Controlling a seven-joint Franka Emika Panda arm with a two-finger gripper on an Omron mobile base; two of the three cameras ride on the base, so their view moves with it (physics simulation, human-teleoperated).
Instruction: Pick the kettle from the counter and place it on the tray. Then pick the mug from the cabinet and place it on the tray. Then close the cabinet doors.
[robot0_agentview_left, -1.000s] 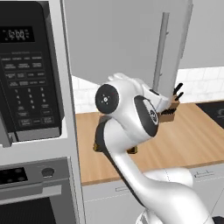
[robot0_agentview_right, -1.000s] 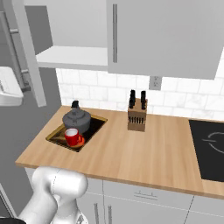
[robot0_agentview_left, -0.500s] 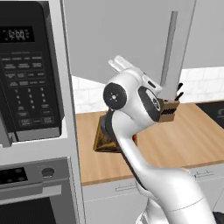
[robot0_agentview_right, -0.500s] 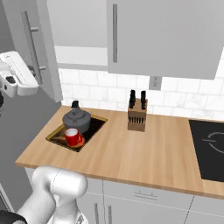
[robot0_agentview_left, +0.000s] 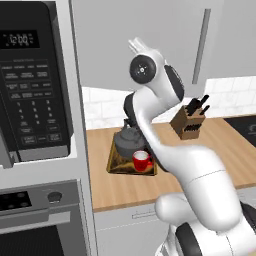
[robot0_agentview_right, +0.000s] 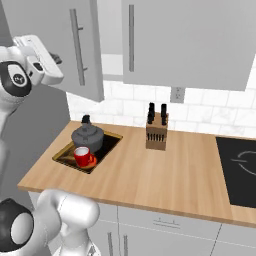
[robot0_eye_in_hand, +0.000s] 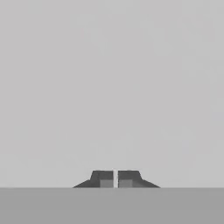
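Closing step: we are pushing a cabinet door (robot0_agentview_right: 82, 45) with the gripper (robot0_eye_in_hand: 116, 178), jaws drawn nearly together and holding nothing.
Jaws: in the hand view the two tips stand almost touching, a thin slit between them, facing a flat grey panel right ahead of them.
Just changed: over the last second the jaws narrowed to this near-closed stance, and the arm swung up from in front of the counter to the left door, which now stands much less far out than before.
Door ahead of jaws: in the right base view the left door still hangs ajar, its far edge out from the cabinet (robot0_agentview_right: 185, 40); the right door (robot0_agentview_right: 165, 35) looks flush.
Below the jaws: the tray (robot0_agentview_right: 64, 159) sits on the counter (robot0_agentview_right: 150, 175), well beneath the hand.
On the tray: the kettle (robot0_agentview_right: 87, 136) and the red mug (robot0_agentview_right: 82, 155) stand side by side, the mug nearer us.
Meaning: we judge both placings done; only the doors remain.
Further off: a knife block (robot0_agentview_right: 156, 131) stands beyond the tray, well apart from the hand.
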